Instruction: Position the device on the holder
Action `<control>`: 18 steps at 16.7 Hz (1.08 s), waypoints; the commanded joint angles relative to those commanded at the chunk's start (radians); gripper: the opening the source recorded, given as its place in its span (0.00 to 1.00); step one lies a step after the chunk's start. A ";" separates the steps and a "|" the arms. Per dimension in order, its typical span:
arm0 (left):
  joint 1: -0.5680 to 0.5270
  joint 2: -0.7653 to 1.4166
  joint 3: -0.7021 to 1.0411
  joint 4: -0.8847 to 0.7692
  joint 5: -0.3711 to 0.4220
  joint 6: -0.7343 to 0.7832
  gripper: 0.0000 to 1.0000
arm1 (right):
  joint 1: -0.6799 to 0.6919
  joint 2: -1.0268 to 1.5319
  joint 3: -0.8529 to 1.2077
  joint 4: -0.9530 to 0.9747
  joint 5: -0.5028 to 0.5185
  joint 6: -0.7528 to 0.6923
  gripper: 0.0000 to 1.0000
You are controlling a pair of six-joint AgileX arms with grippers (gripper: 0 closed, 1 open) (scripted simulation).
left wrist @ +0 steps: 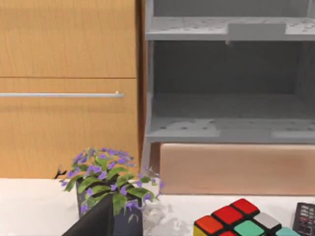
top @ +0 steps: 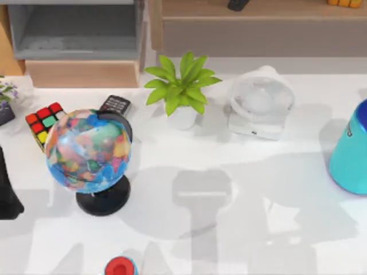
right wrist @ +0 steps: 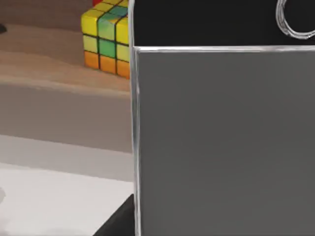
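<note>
On the surface, the globe stands at the left; just behind it lie the puzzle cube and the keypad gadget; the potted plant stands mid-back, the fan to its right; a container stands at the right edge; shelving rises behind the surface.

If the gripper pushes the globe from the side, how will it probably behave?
The globe would probably tip rather than slide: its large ball sits high on a small round black base. The ball seems held in a curved arm, so it may spin under a glancing touch. If it tips toward the table's left, it could hit the cube beside it.
</note>
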State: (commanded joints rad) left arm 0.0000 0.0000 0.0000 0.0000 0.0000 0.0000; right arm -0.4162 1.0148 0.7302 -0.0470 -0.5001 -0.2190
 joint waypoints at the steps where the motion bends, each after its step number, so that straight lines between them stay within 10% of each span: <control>1: 0.000 0.000 0.000 0.000 0.000 0.000 1.00 | -0.037 0.000 -0.031 0.007 -0.006 -0.013 0.00; 18: 0.000 0.000 0.000 0.000 0.000 0.000 1.00 | -0.175 0.036 -0.168 0.041 -0.020 -0.057 0.00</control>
State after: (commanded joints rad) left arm 0.0000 0.0000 0.0000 0.0000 0.0000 0.0000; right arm -0.5914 1.0513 0.5623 -0.0063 -0.5202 -0.2755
